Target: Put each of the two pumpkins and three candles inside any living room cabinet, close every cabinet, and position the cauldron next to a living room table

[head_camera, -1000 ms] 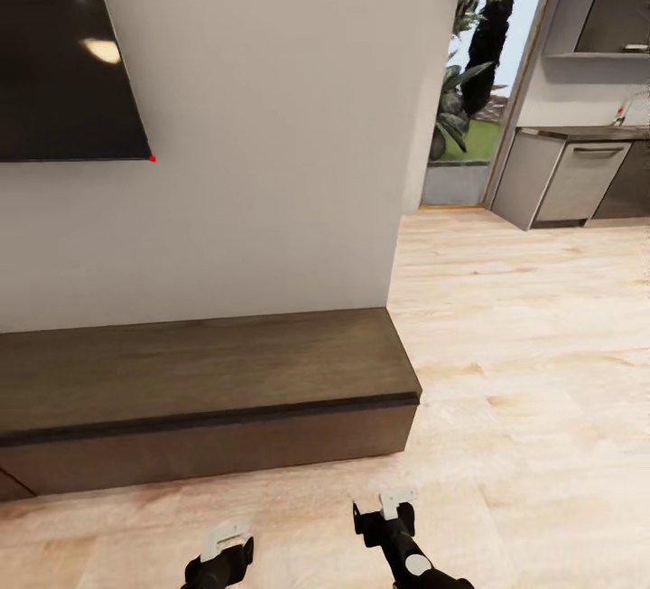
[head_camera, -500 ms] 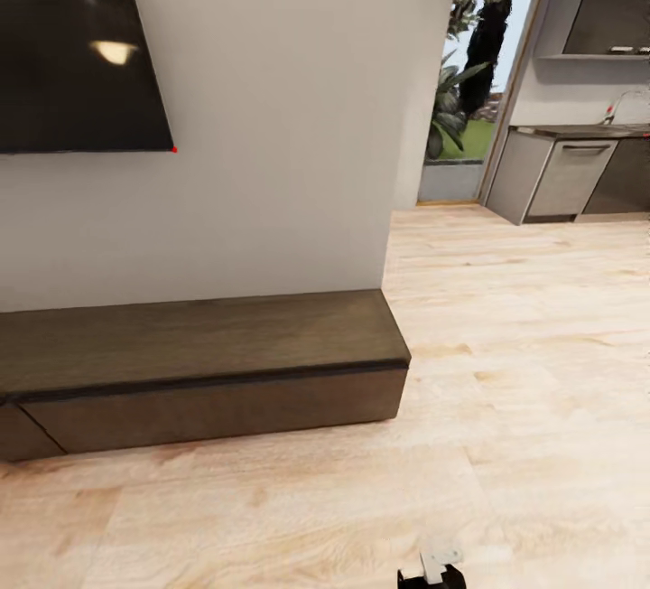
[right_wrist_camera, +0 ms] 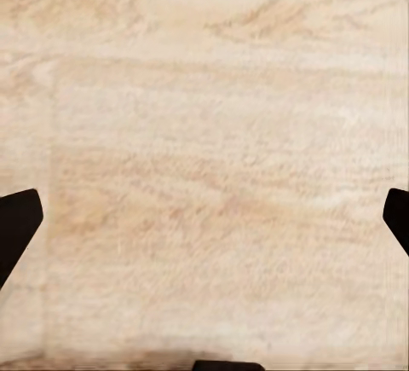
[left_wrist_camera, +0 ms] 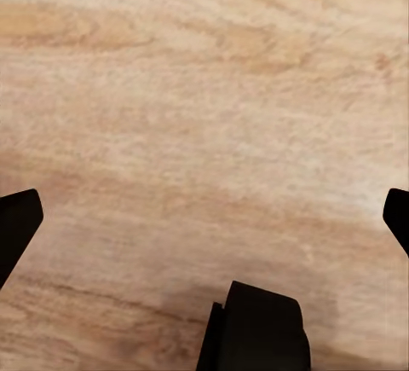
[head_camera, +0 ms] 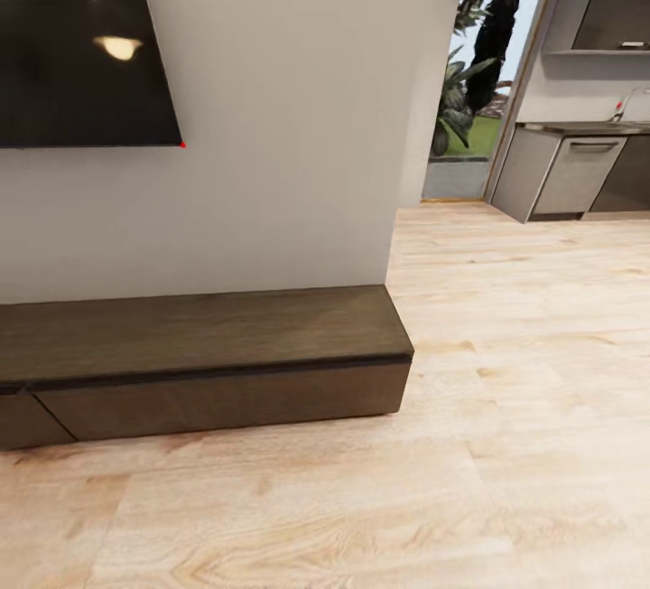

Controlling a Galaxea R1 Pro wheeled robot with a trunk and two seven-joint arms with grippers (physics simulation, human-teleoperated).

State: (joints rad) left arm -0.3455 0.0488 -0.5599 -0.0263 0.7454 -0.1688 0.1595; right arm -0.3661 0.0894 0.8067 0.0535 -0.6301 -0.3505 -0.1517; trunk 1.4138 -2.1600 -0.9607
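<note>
The robot's view has shifted only a little since a second ago, but both arms have slid out under the head view's lower edge, and more of the console's left end shows; it looks to be backing away from it. The cabinet, a long low dark-brown console, sits against the white wall under the TV, its drawer fronts flush and shut. The left gripper and right gripper hang spread wide and empty over pale wood floor.
</note>
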